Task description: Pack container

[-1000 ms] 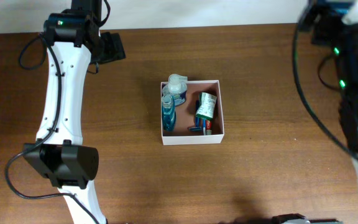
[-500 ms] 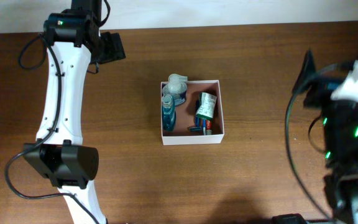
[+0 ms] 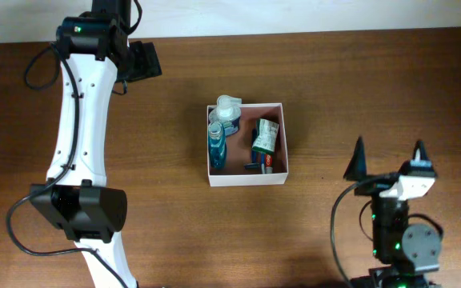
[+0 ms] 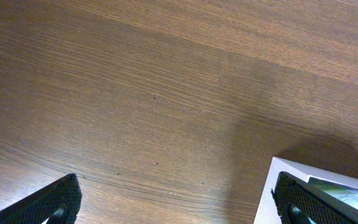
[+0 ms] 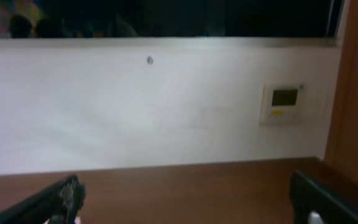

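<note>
Brown wood grain runs across the bench (image 3: 334,88), matte and streaked, with a pale wall (image 5: 166,112) behind it in the right wrist view. We find the container (image 3: 246,177) near the middle of the bench: a shallow, nearly square cardboard box, white outside and pinkish-brown inside, sitting flat with its mouth up. Being square, it has no real long axis, but its contents do. A teal bottle (image 3: 217,149) of glossy clear plastic lies along one side wall. A pale-capped clear bottle (image 3: 228,110) sits at the far corner beside it, and a green-labelled bottle (image 3: 265,136) lies in the other half. All three run roughly parallel to the side walls.

The left hand (image 3: 145,61) hangs with its fingers spread wide and nothing between them, off the box's far corner on its own side. Its wrist camera catches the container's white corner (image 4: 319,172) just beside one dark, ribbed fingertip (image 4: 297,199) (so we judge this arm the nearer one). The right hand (image 3: 388,158) is likewise wide open and empty, well apart on the opposite side. It is tilted up, so its camera sees wall rather than bench. Any reach from it would, we think, first need the wrist turned down toward the container.
</note>
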Action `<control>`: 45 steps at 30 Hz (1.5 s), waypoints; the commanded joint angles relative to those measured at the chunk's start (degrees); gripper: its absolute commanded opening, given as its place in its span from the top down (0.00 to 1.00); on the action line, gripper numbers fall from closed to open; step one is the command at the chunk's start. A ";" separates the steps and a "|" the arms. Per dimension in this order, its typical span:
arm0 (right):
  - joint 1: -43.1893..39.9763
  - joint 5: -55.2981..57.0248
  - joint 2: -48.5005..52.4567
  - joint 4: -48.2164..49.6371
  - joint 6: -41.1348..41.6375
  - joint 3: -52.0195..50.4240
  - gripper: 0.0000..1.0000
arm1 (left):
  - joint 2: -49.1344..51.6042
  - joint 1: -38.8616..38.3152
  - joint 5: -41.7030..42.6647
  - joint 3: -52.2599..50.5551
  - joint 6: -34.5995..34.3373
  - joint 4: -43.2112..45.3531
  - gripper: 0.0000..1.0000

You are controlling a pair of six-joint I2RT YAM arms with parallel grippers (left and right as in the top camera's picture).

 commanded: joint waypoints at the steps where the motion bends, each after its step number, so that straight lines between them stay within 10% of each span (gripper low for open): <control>1: 0.33 -1.97 -4.63 1.03 0.76 -4.33 0.02 | -0.98 0.17 0.17 0.66 -0.76 0.11 0.01; 45: 0.33 -9.49 -19.89 -9.11 0.76 -15.28 0.02 | -0.98 0.17 0.17 0.66 -0.76 0.11 0.01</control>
